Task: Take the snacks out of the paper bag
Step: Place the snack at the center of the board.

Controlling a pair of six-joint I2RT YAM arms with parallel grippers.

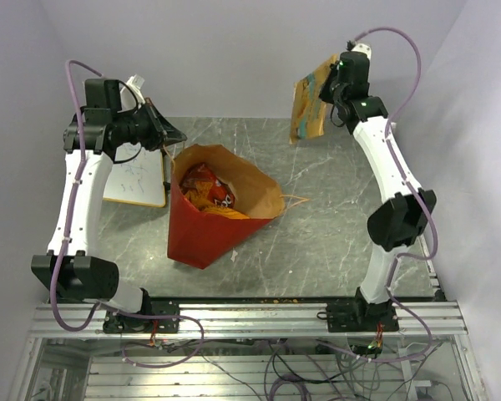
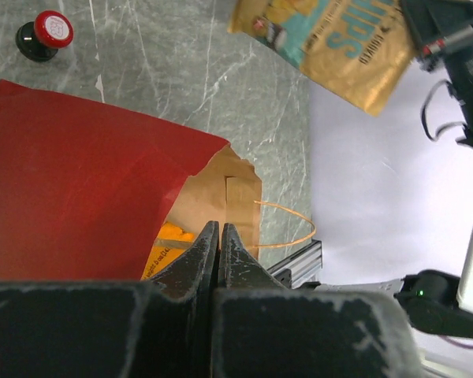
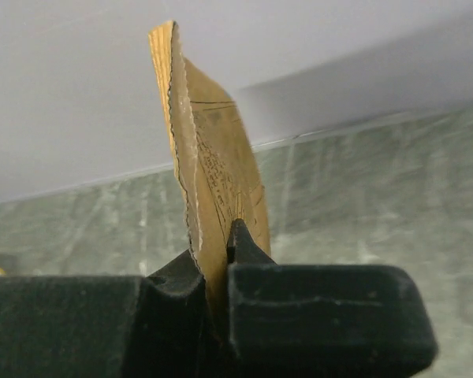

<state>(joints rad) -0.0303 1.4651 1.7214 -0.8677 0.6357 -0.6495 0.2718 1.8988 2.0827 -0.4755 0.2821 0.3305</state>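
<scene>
above the far right of the table, the right gripper pinched one yellow packet by its edge, well clear of the paper bag. the bag lay open at mid-table with red and orange packets inside, so most of the job was left. the left gripper was pressed together at the bag's mouth; whether it caught any paper, i could not tell.

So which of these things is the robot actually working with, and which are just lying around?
Part of the job:
red paper bag
red chip bag and orange packets inside it
yellow chips packet, held in the right pincer

Just lying about:
whiteboard
red-capped black knob
</scene>
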